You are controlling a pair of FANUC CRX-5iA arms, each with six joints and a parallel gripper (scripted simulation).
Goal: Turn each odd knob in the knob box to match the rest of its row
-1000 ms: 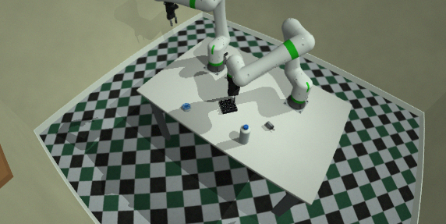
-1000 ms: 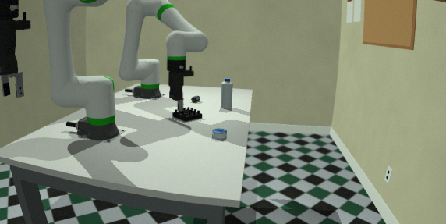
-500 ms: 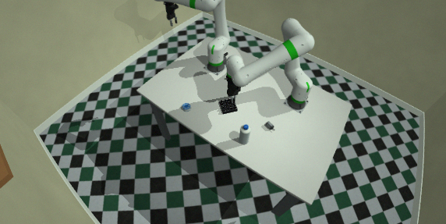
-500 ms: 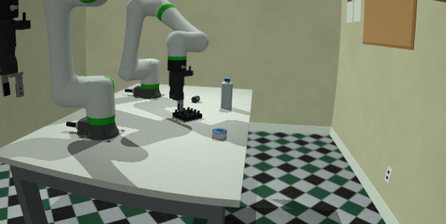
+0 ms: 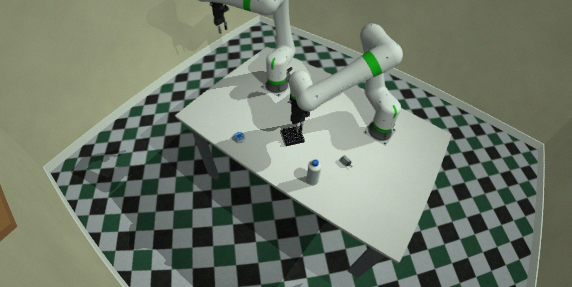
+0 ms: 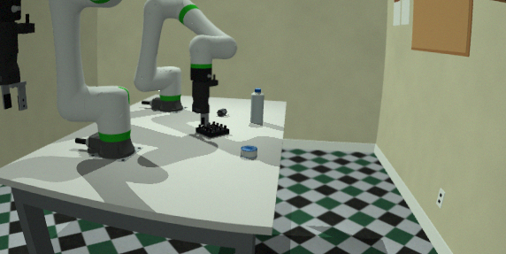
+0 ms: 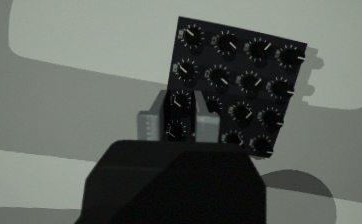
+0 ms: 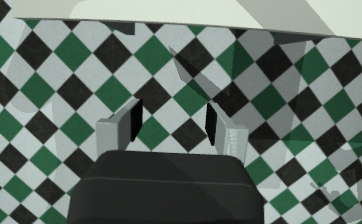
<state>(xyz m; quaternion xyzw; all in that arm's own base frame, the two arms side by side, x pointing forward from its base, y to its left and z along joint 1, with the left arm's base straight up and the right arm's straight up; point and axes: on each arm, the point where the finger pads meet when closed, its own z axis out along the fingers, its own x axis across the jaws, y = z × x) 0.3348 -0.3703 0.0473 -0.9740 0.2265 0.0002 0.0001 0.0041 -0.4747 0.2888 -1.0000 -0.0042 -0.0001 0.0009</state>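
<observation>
Your knob box sits on surface, askew in left wrist view
Your left pincer points down at box, released, fingers partly apart astride knobs of leftmost line in wrist view, clenched on none
Knobs nearest pincer partly shadowed, exact marks too small for you to tell
Your right pincer hangs beyond surface edge, released, fingers wide, nothing between
Bottle upright, blue-topped tin and small dark object stand apart from box
</observation>
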